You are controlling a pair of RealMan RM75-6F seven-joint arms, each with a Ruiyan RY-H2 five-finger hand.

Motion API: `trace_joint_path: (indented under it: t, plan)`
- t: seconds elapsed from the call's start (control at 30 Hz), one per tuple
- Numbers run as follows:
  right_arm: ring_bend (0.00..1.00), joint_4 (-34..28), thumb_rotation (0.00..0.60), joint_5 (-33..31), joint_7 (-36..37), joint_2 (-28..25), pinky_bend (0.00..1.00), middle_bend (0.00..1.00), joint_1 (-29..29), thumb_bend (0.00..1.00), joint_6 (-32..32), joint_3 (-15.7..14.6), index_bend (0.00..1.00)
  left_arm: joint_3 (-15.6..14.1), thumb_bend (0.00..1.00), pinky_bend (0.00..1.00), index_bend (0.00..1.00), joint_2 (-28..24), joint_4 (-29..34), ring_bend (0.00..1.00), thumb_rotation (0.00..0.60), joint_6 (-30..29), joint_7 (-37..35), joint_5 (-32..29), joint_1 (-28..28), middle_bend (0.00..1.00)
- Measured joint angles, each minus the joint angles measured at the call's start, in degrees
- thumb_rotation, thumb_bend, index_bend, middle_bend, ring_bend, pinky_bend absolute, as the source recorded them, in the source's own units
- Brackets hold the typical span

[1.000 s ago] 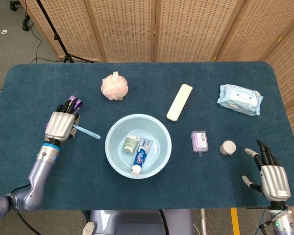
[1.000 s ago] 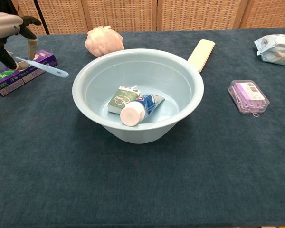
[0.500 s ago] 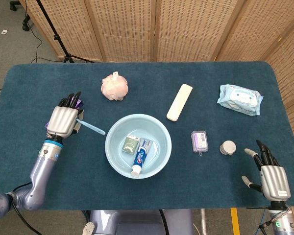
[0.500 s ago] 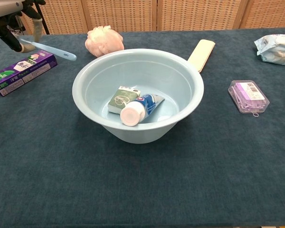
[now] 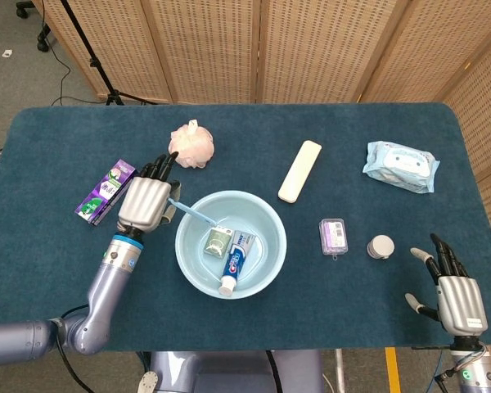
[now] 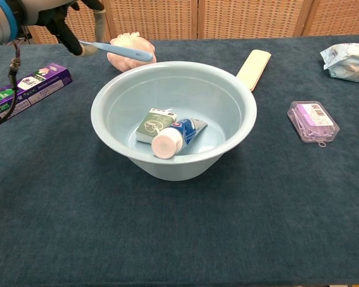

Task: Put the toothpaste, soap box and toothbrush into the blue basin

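- The left hand (image 5: 144, 202) grasps the toothbrush (image 5: 195, 214) by one end; its fingers are curled round the handle, just beside the far-left rim of the basin (image 5: 187, 262).
- The toothbrush's long axis runs from the hand out to the hand's right, its free end pointing over the basin's rim toward the middle of the bowl. In the chest view it lies nearly level, held above the rim, not touching it.
- The gripped end is hidden inside the fingers; which end carries the bristles is hard to make out.
- In the chest view the left hand (image 6: 72, 24) is cut off by the top-left corner of the frame.
- Inside the basin, to the right of the left hand, lie the soap box (image 5: 217, 241) and the toothpaste (image 5: 234, 264), side by side and touching, the toothpaste's cap pointing toward the robot.
- A purple box (image 5: 105, 191) lies just left of the left hand; a pink bath puff (image 5: 191, 146) sits just beyond it.
- The right hand (image 5: 454, 295) rests well apart at the near-right table edge, released, fingers spread, holding nothing.
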State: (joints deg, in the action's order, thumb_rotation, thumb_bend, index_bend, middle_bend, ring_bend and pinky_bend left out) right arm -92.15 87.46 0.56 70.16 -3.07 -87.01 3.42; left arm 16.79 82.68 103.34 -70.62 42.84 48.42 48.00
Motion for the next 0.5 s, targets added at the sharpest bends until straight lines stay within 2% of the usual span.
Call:
trace_joint_path:
  t: [0.33, 0.4, 0.5]
  plan:
    - [0.0, 0.06, 0.6, -0.33, 1.99, -0.76, 0.21, 0.0, 0.09, 0.2, -0.07, 0.28, 0.21, 0.1, 0.39, 0.17, 0.68, 6.52, 3.1, 0.02, 0.6, -2.34, 4.63, -0.24, 3.9, 0.0]
    - [0.0, 0.04, 0.6, -0.35, 2.42, -0.95, 0.21, 0.0, 0.13, 0.2, -0.15, 0.32, 0.21, -0.34, 0.38, 0.17, 0.65, 7.75, 3.68, 0.02, 0.6, -2.59, 5.69, -0.47, 4.53, 0.0]
    - [0.0, 0.0, 0.6, -0.36, 2.72, -1.12, 0.21, 0.0, 0.18, 0.2, -0.21, 0.35, 0.21, -1.12, 0.36, 0.17, 0.53, 8.75, 4.38, 0.02, 0.6, -3.01, 7.2, -1.1, 5.17, 0.0]
